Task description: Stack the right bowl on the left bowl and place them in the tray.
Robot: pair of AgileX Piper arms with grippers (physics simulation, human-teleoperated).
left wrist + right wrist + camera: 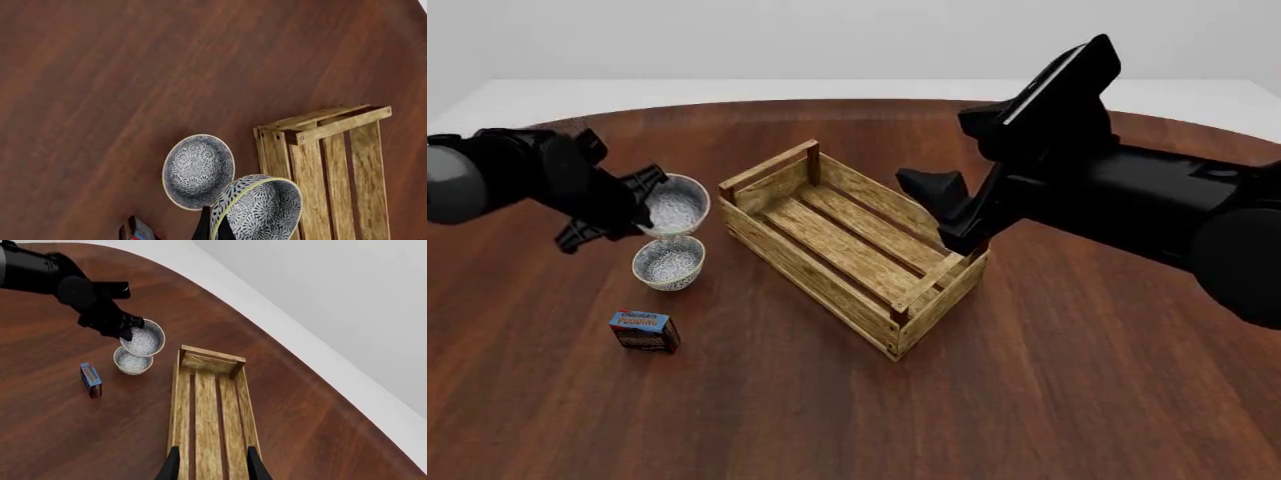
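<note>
The right bowl (pixel 677 206) is held up off the table by the left gripper (pixel 638 212), whose fingers (pixel 202 226) are clamped on its rim; in the left wrist view the bowl (pixel 260 207) is tilted, its speckled inside and pale rim both showing. It hangs above and slightly behind the left bowl (pixel 669 262), which sits upright on the wood (pixel 198 171) toward the left edge of the table (pixel 827 420) — the two overlap in the front view, but whether they touch cannot be told. The right wrist view shows the same pair, one bowl (pixel 143 340) lifted over the other (pixel 133 362).

The tray (pixel 827 290) lies just right of the bowls, near the middle of the table, set at a slant with its raised end rails toward the far-left and near-right; its slatted floor (pixel 208 420) holds nothing.

The right gripper (pixel 212 465) hovers over the tray's near-right end, its two fingers spread apart with nothing between them. In the front view its arm (pixel 1121 190) comes in from the right edge.

A small blue-topped box (pixel 645 332) lies near the left bowl, on the side toward the front edge.
</note>
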